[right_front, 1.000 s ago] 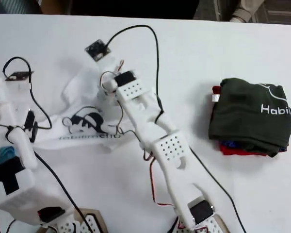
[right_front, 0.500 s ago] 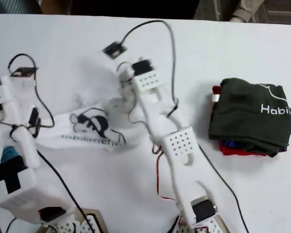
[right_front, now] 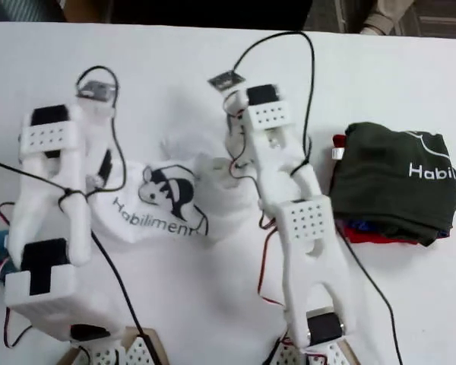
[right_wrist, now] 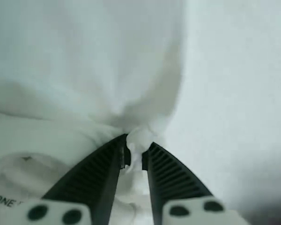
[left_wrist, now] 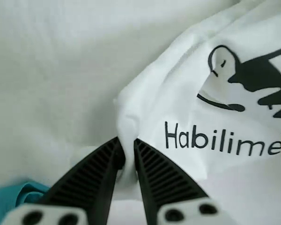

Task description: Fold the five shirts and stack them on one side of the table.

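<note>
White shirt (right_front: 167, 209): bunched, black cartoon print facing up, well apart from the folded stack (right_front: 391, 179). Left gripper (left_wrist: 126, 154) and right gripper (right_wrist: 135, 157) are each clamped on an edge; the right-held edge is nearer the stack.

High cam: fixed, off my arms, looking steeply down on the table (right_front: 365, 68). My two bases sit at the frame's lower edge and the far table edge is at the top, so it faces away from me. It's wide enough for both arms whole, the white shirt (right_front: 167, 209) centre left and the stack of folded shirts (right_front: 391, 182) at right.
Left wrist cam: looks out along my left gripper (left_wrist: 129, 150), very close to the shirt's print, table beyond.
Right wrist cam: same along my right gripper (right_wrist: 135, 150), very close on plain white cloth.
Shared: all three see that shirt. The print shows in the high and left wrist views.
</note>
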